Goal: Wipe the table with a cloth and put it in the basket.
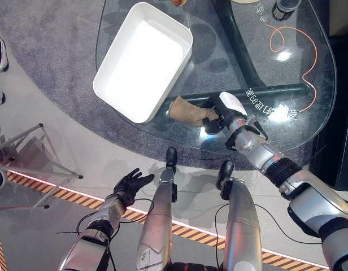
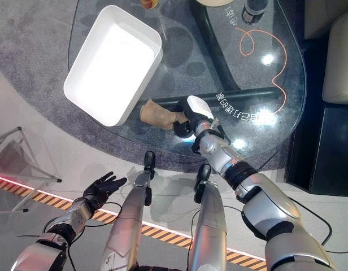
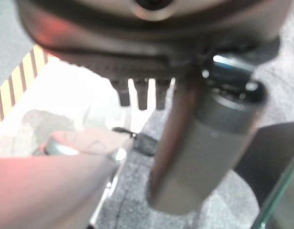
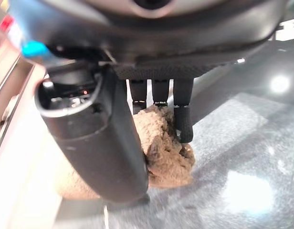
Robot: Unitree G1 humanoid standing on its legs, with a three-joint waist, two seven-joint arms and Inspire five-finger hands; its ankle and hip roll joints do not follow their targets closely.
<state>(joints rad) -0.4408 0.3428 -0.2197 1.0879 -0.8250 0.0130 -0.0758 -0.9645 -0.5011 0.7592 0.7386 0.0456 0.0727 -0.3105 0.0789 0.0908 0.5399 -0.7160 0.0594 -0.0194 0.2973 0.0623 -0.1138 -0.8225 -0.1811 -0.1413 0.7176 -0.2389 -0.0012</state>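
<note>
While the right hand (image 1: 222, 116) rests on the brown cloth (image 1: 187, 110) with its fingers (image 4: 183, 121) curled over the bunched fabric and the thumb alongside it, the cloth lies on the glass worktop (image 1: 275, 62) near its front edge, just right of the white basket (image 1: 143, 59). Judged from this, the wiping is in progress or close to ending, and the transfer into the basket, which holds nothing, is not yet done. The left hand (image 1: 129, 183) hangs low over the floor, fingers spread, idle.
</note>
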